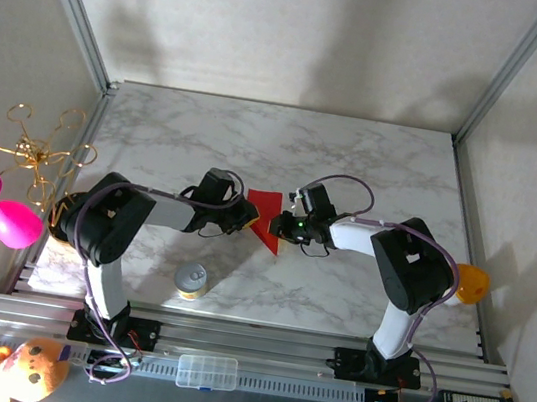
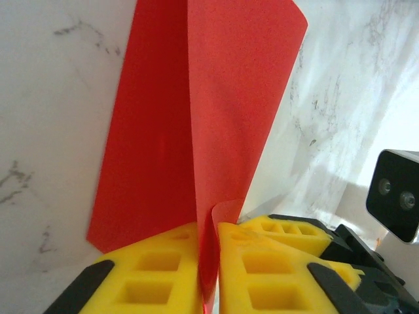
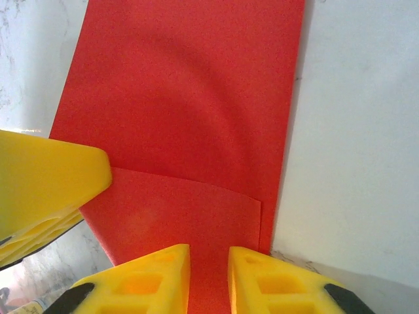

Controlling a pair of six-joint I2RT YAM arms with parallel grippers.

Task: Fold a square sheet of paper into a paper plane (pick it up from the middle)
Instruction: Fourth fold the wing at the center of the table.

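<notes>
The square sheet of paper [image 1: 265,211], bright red, sits partly folded at the middle of the marble table, between both grippers. My left gripper [image 1: 243,215] comes in from the left. In the left wrist view its yellow fingers [image 2: 150,268] are shut on an upright ridge of the paper [image 2: 196,118], with a curled edge pinched between them at the left gripper [image 2: 208,226]. My right gripper [image 1: 280,228] comes in from the right. Its jaws [image 3: 209,252] stand slightly apart over a flat folded flap of the paper [image 3: 190,98], and the left gripper's finger [image 3: 46,183] shows beside it.
A silver can [image 1: 191,280] stands near the table's front edge, left of centre. A pink balloon-like toy [image 1: 0,206] and a gold wire stand [image 1: 28,150] sit off the left side. An orange object [image 1: 468,284] lies at the right edge. A clear box [image 1: 207,372] rests on the front rail.
</notes>
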